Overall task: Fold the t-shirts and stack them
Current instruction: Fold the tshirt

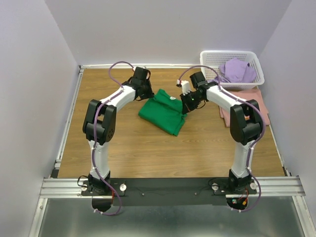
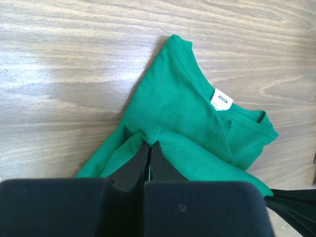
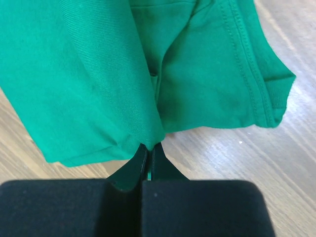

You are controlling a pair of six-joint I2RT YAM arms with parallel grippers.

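Green t-shirt (image 1: 163, 112): lies folded in a rough, slanted rectangle at the centre of the overhead view, flat on the table, between the two grippers.
Green t-shirt, close up: the left wrist view (image 2: 187, 113) shows the collar toward the upper right of the frame, and the right wrist view (image 3: 98, 64) shows a hemmed edge and a fold filling the upper part of the frame.
Label (image 2: 221, 99): a small white tag sewn inside the collar, facing up.
Left gripper (image 1: 146, 92): at the shirt's upper left edge in the overhead view. In its own view (image 2: 149, 146) the fingers are pressed together with a pinch of green cloth at their tips.
Right gripper (image 1: 187, 104): at the shirt's right edge. In its own view (image 3: 149, 148) the fingers are clenched on the lower edge of the green fabric.
Pink t-shirt (image 1: 260, 102): lies flat at the right of the overhead view, just below the basket, partly hidden by the right arm.
Lavender t-shirt (image 1: 237, 70): crumpled inside the basket at the upper right.
Basket (image 1: 232, 54): white lattice plastic, in the table's far right corner.
Table (image 1: 148, 153): wood-grain surface, walled on three sides.
Rail (image 1: 173, 185): a metal bar across the bottom, carrying both arm bases.
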